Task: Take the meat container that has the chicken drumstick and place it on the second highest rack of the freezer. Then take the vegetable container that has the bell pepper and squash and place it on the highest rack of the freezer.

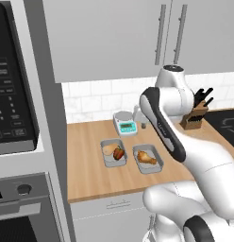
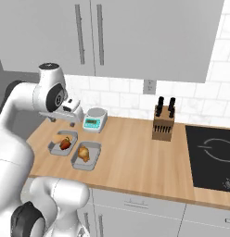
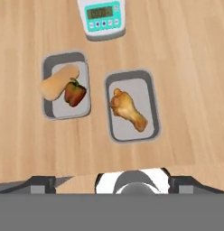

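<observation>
Two grey trays sit side by side on the wooden surface (image 1: 90,160), close together but not touching. The meat container (image 3: 130,105) holds the chicken drumstick (image 3: 127,109), which lies at a slant along the tray's length. Just beside it, the vegetable container (image 3: 66,85) carries the squash (image 3: 57,82) and the bell pepper (image 3: 75,93), the two pressed against each other, with the squash poking a little over the tray's rim. Behind the trays, nearer the tiled wall, stands a small kitchen scale (image 2: 94,119) with a teal front panel. Further along the surface a knife block (image 2: 163,125) stands upright with dark handles sticking out, and past it lies a black cooktop (image 2: 214,155).

The arm's pincer (image 2: 70,113) hangs above the surface, over the front of the trays away from the scale, and it touches nothing. In the hand view the finger tips (image 3: 41,182) sit far out toward the two sides, so the pincer stands wide apart and empty, looking down on both trays from above.

Grey cupboards (image 1: 114,38) with bar handles hang overhead, and an oven column (image 1: 20,118) rises at the left end of the surface.
</observation>
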Robot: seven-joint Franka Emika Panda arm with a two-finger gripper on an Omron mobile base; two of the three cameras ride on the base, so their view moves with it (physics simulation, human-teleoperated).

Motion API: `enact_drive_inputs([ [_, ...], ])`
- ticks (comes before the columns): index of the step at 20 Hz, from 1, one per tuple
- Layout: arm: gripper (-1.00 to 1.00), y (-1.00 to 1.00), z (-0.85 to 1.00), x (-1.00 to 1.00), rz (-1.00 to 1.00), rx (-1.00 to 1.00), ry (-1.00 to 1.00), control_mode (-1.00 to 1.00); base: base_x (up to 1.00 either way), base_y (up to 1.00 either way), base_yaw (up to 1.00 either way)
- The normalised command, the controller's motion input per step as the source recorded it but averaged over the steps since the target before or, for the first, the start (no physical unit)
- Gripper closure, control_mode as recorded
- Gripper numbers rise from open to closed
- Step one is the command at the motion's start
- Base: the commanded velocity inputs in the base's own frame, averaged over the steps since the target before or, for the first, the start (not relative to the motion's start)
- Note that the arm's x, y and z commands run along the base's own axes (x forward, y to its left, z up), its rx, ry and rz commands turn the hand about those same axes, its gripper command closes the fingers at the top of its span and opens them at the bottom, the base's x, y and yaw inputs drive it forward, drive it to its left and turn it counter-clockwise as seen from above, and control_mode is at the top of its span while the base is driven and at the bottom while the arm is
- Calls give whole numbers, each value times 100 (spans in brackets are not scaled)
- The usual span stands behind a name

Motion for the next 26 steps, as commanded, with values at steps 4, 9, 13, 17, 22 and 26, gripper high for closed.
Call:
enact_drive_inputs([
  [4, -100, -38, -42, -29, -34, 17, 2, -100, 0, 0, 0],
  [9, -100, -49, -45, -1, -32, 15, 11, -100, 0, 0, 0],
  [13, -100, -44, -56, 0, -23, 12, 12, -100, 0, 0, 0],
  [17, -100, -35, -54, 0, -19, 7, 11, -100, 0, 0, 0],
  [22, -100, -9, -61, 11, -8, 0, 7, -100, 0, 0, 0],
  [26, -100, 0, -53, 33, 0, 0, 3, -100, 0, 0, 0],
])
